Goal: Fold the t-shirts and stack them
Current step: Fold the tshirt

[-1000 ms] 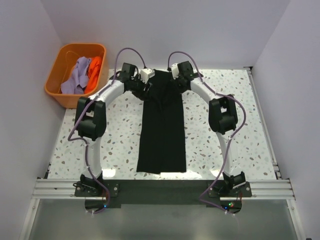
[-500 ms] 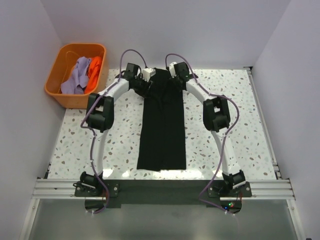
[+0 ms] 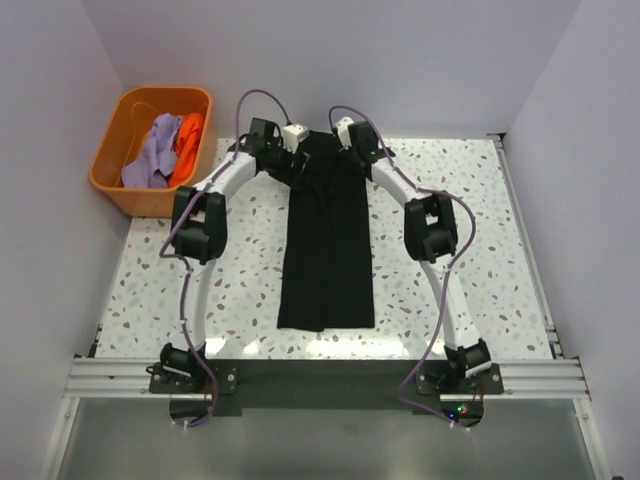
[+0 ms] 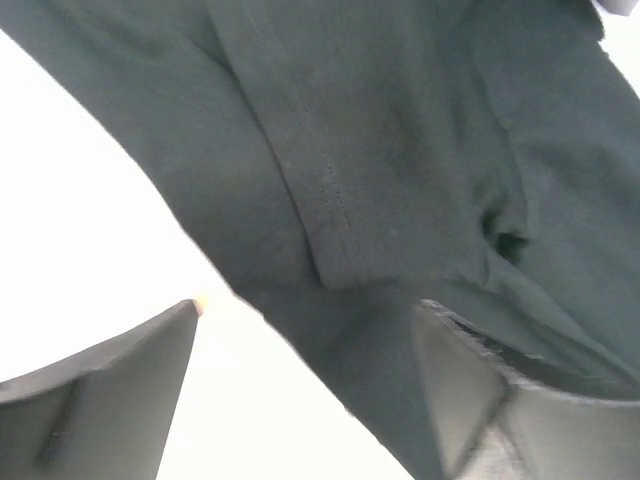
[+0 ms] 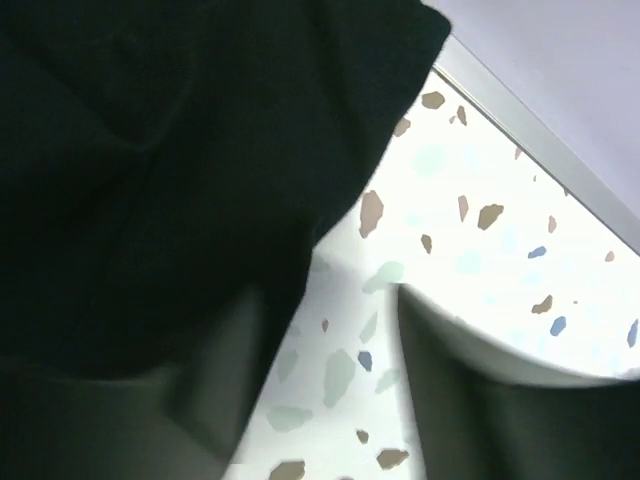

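A black t-shirt (image 3: 327, 240) lies on the table as a long narrow strip running from the far edge towards the arm bases. My left gripper (image 3: 298, 158) stands at the strip's far left corner and my right gripper (image 3: 344, 150) at its far right corner. In the left wrist view my left gripper (image 4: 308, 310) is open, and the black t-shirt (image 4: 400, 150) with a stitched hem lies loose beneath and between the fingers. In the right wrist view my right gripper (image 5: 328, 295) is open over bare table, with the black t-shirt (image 5: 180, 170) edge beside its left finger (image 5: 215, 390).
An orange plastic tub (image 3: 112, 150) stands at the far left and holds a lavender shirt (image 3: 152, 152) and a bright orange shirt (image 3: 188, 140). The speckled table (image 3: 480, 230) is walled at the back and on both sides. A metal rail (image 3: 320, 378) runs along the near edge.
Both grippers have opened and let go of the shirt's far end. The arms reached a little farther back, and the strip now lies flatter and straighter.
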`<move>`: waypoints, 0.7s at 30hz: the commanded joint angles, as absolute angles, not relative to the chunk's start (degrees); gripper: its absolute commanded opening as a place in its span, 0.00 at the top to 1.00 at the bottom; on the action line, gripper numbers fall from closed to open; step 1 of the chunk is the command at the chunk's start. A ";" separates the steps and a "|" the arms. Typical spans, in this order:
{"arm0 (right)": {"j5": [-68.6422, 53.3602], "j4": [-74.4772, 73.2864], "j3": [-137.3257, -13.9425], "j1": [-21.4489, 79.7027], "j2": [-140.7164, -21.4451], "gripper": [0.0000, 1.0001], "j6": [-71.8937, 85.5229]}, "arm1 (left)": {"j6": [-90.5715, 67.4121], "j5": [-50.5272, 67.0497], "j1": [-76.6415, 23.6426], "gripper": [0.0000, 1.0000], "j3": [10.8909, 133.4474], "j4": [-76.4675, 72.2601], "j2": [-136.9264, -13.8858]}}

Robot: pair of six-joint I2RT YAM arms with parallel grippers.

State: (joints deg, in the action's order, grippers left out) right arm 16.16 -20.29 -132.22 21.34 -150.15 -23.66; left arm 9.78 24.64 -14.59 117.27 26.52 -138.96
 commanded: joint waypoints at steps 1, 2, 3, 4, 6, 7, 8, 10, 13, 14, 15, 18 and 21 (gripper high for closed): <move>14.42 -15.12 -129.66 21.09 -136.87 0.31 -21.80 | 8.96 25.66 -12.05 0.00 114.89 21.28 -125.70; 12.33 -14.51 -128.16 21.18 -134.41 0.25 -21.19 | 9.05 26.36 -11.78 0.00 113.22 20.31 -123.51; 11.17 -13.46 -125.01 21.27 -129.16 0.19 -21.53 | 9.14 27.06 -11.17 0.00 111.55 19.69 -119.05; 9.68 -12.75 -122.98 21.53 -126.76 0.16 -22.58 | 9.05 26.98 -10.99 0.00 108.92 19.08 -116.74; 7.56 -11.00 -118.67 22.15 -119.23 0.11 -25.92 | 8.79 24.62 -10.90 0.00 105.31 17.59 -110.00; 7.38 -9.68 -114.21 23.02 -117.00 0.09 -27.15 | 8.44 23.13 -10.90 0.00 100.33 14.36 -107.52; 7.21 -9.93 -112.26 23.55 -114.55 0.07 -30.64 | 8.87 21.72 -10.90 0.00 97.76 12.67 -104.97; 2.66 -16.49 -108.29 24.69 -108.57 0.03 -34.61 | 13.86 21.44 -10.90 0.00 91.88 12.38 -98.63; -5.34 -27.57 -102.32 25.40 -100.76 0.01 -37.97 | 26.34 28.98 -10.81 0.00 86.60 22.88 -92.48; -7.45 -29.95 -100.30 25.40 -98.81 0.01 -37.79 | 31.59 30.74 -10.90 0.00 84.48 25.29 -90.81; -9.30 -34.41 -95.85 25.49 -96.53 0.01 -37.53 | 34.69 34.85 -10.81 0.00 82.11 27.57 -87.05; -16.42 -39.71 -87.31 26.63 -88.09 0.02 -39.28 | 46.82 42.35 -10.90 0.00 69.29 34.53 -77.72; -19.42 -41.93 -69.42 30.74 -78.69 0.03 -41.13 | 57.90 45.44 -12.91 0.00 55.49 38.67 -67.99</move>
State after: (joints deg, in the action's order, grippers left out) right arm -11.88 -31.77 -82.19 27.68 -82.26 -37.80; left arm 41.58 37.39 -11.14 64.47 28.80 -74.72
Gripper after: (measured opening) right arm 0.981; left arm 0.997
